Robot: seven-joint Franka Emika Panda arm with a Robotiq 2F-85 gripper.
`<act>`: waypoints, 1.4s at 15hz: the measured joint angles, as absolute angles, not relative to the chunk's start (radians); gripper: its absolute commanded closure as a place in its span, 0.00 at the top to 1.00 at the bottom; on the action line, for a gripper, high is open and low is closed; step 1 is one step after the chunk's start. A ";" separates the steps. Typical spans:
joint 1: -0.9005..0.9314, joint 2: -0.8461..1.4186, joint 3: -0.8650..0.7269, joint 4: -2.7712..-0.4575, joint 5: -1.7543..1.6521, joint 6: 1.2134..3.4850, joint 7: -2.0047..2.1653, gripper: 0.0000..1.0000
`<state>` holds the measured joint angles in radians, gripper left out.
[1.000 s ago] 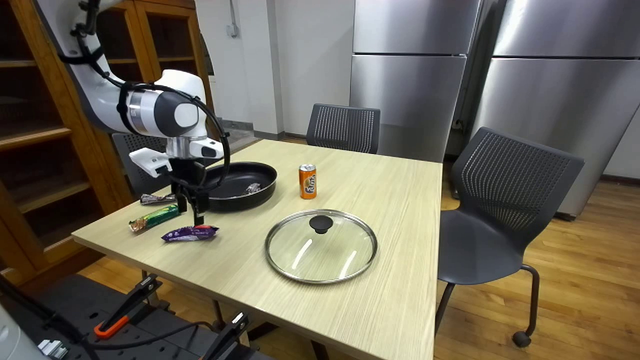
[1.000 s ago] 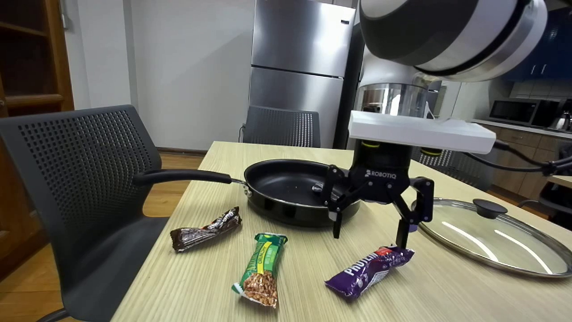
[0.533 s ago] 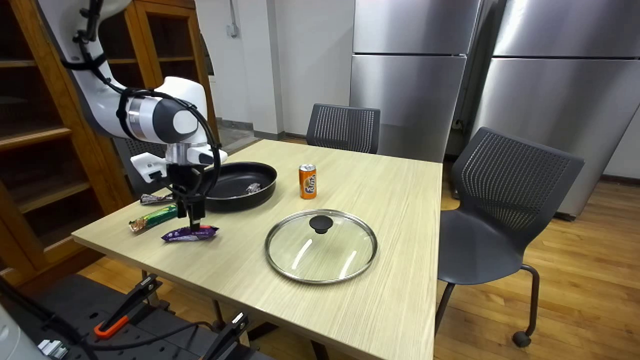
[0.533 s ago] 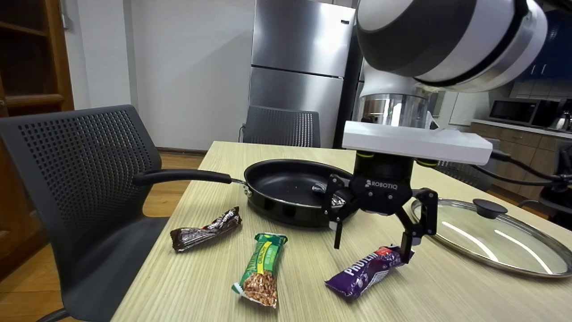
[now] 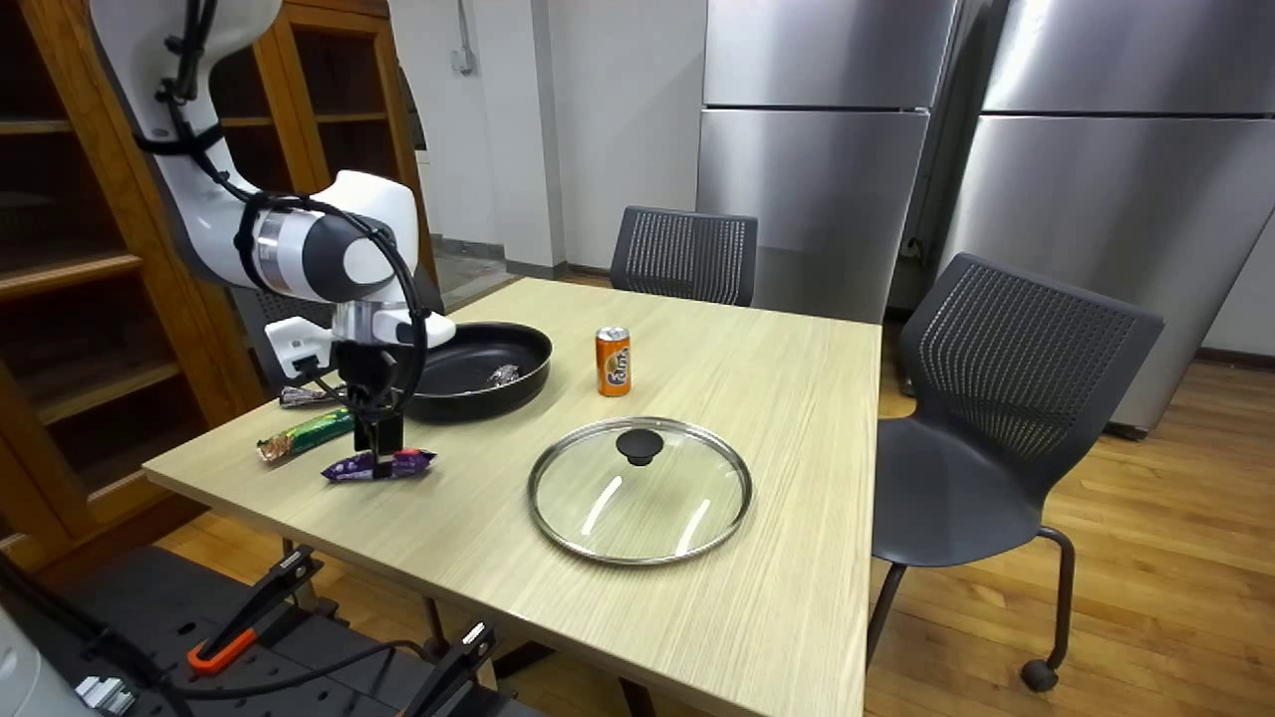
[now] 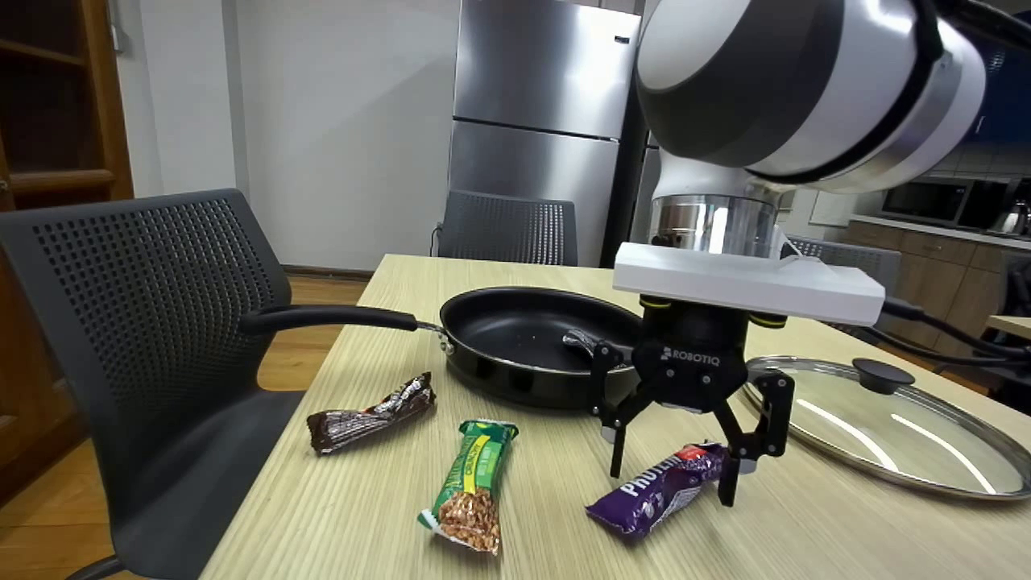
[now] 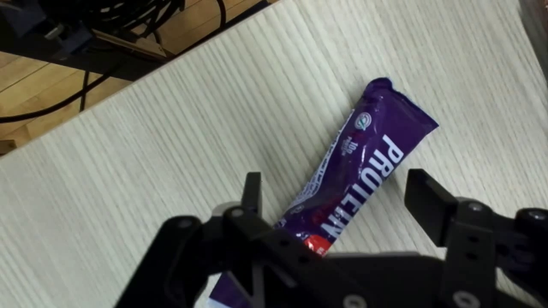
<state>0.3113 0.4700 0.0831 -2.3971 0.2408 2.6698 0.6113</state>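
Observation:
A purple protein bar lies on the table in both exterior views and slants across the wrist view. My gripper is open and low over it, one finger on each side. In the wrist view, bare tabletop shows between the bar and each of the fingertips; nothing is gripped. The near end of the bar is partly hidden behind the gripper's linkage. A green crunchy bar and a brown wrapped bar rest close by. Behind stands a black pan with a silvery wrapped item inside.
A glass lid with a black knob lies flat on the table, and an orange Fanta can stands upright behind it. The pan's handle sticks out over the table edge toward a chair. Another chair stands alongside.
My gripper has come down from above the purple bar until its fingers are beside it. The fingers look slightly closer together than before. The bars, pan, lid and can have stayed put.

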 measured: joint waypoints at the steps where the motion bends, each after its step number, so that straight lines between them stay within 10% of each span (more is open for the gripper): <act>1: 0.311 0.471 0.083 -2.397 0.248 2.673 0.611 0.49; 7: 0.308 0.472 0.083 -2.397 0.262 2.680 0.611 0.02; 21: 0.326 0.387 0.083 -2.415 0.232 2.680 0.611 0.03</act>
<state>0.3255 0.3867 0.0831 -2.4154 0.2325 2.6803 0.6112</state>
